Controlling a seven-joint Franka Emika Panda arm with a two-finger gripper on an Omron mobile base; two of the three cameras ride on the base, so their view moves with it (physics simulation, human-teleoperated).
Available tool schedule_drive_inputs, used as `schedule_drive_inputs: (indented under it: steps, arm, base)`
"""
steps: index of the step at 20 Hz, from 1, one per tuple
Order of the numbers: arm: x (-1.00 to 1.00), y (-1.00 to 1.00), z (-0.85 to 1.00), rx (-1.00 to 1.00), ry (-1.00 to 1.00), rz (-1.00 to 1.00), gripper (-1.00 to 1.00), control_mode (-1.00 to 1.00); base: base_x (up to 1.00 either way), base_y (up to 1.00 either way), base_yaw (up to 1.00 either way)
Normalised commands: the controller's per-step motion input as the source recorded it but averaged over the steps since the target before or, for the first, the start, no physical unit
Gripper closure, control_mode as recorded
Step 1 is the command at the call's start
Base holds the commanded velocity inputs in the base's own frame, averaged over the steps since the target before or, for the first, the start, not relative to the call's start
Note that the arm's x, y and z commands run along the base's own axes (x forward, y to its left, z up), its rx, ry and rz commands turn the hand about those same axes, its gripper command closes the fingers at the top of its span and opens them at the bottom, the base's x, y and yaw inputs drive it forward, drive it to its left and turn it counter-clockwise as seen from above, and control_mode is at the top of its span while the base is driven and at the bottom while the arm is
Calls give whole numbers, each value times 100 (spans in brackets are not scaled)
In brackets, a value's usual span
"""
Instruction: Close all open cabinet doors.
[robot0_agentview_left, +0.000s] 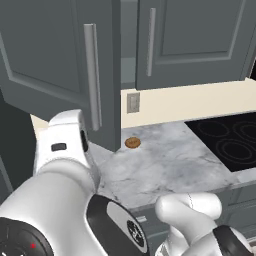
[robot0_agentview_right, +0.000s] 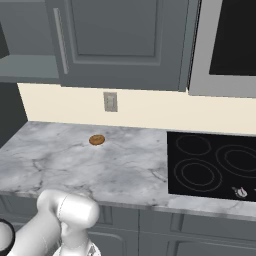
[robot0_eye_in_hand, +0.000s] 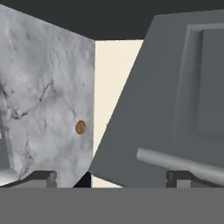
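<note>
The hand (robot0_eye_in_hand: 111, 178), released and holding nothing, faces the open left door (robot0_agentview_left: 55, 65); next it must push that door shut.

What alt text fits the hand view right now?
An open dark grey cabinet door with its silver bar handle looms close ahead of the open gripper. Beside it lies marble counter with a small brown round item.

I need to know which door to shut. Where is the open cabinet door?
In the left base view the open cabinet door swings out at upper left over the marble counter, left of the closed door.
</note>
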Motion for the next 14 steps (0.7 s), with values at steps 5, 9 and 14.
schedule_drive_inputs:
  steps: [5, 9, 14]
  arm:
    - [72, 0, -23, -11, -1, 19, -100, -100]
    - [36, -2, -1, -10, -10, 28, -100, -100]
    - [26, 0, 0, -10, -11, 30, -100, -100]
  base:
    - [0, 0, 0]
    - [0, 0, 0]
    - [0, 0, 0]
